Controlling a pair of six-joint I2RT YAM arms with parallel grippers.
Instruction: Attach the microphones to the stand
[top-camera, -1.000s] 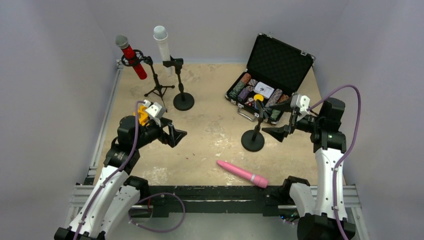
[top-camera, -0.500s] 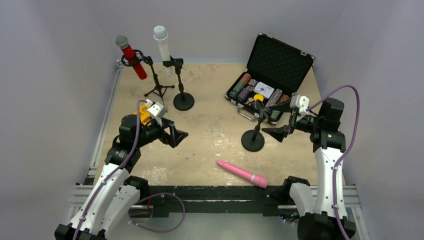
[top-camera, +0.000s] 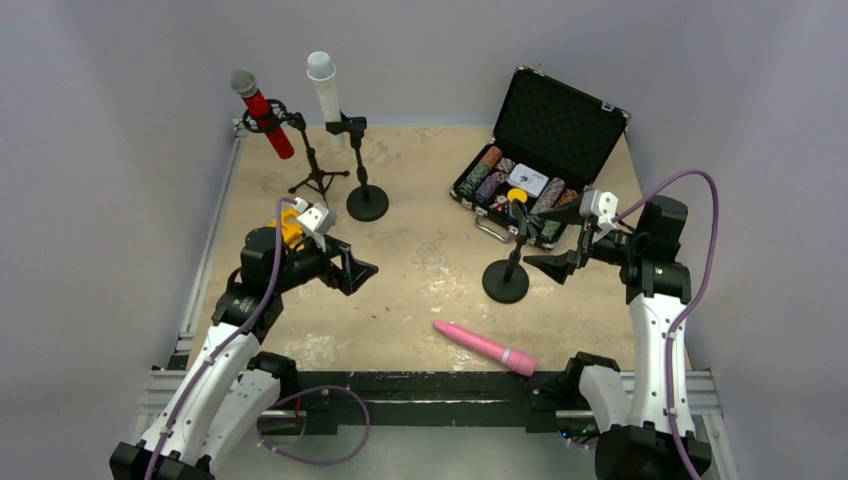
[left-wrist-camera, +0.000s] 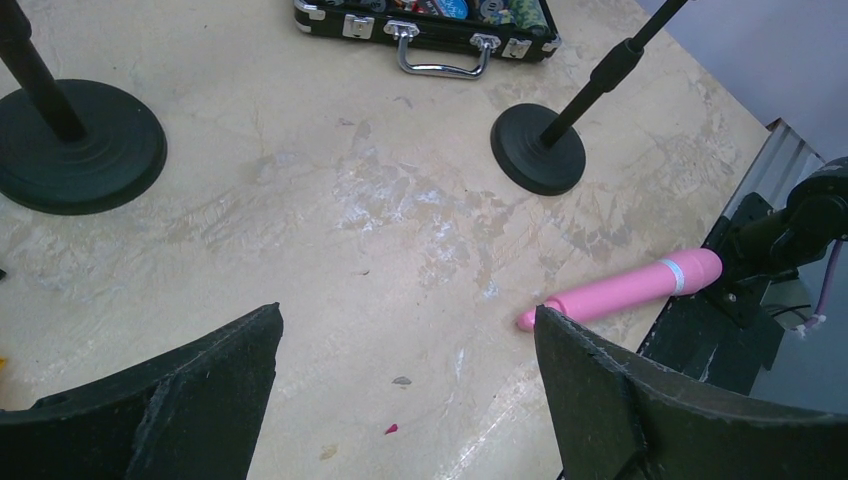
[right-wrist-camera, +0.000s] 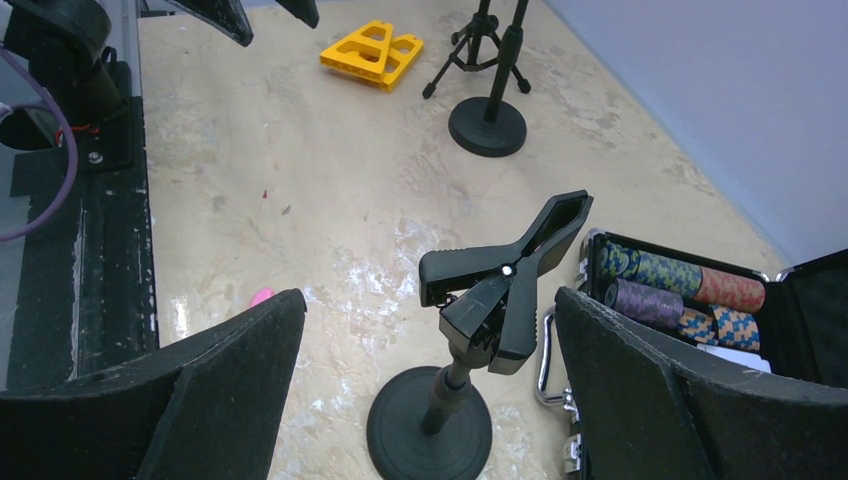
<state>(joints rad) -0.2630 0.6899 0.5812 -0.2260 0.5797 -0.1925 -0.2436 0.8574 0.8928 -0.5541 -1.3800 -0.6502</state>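
Note:
A pink microphone (top-camera: 485, 348) lies flat near the table's front edge, also seen in the left wrist view (left-wrist-camera: 630, 290). My left gripper (top-camera: 352, 270) hovers open to its left, empty (left-wrist-camera: 408, 312). The empty stand (top-camera: 507, 268) has a round base and a black clip (right-wrist-camera: 505, 285) on top. My right gripper (top-camera: 548, 265) is open just right of it, and the clip sits between and beyond the fingers (right-wrist-camera: 430, 294). At the back left, a red microphone (top-camera: 262, 112) sits in a tripod stand and a white microphone (top-camera: 325, 88) in a round-base stand.
An open black case (top-camera: 540, 150) of poker chips stands at the back right, its handle close behind the empty stand. A yellow plastic piece (right-wrist-camera: 375, 55) lies on the table by my left arm. A black metal rail (top-camera: 420, 385) runs along the front edge.
My left gripper has crept slightly to the right, still open. The right arm and the microphones have not moved.

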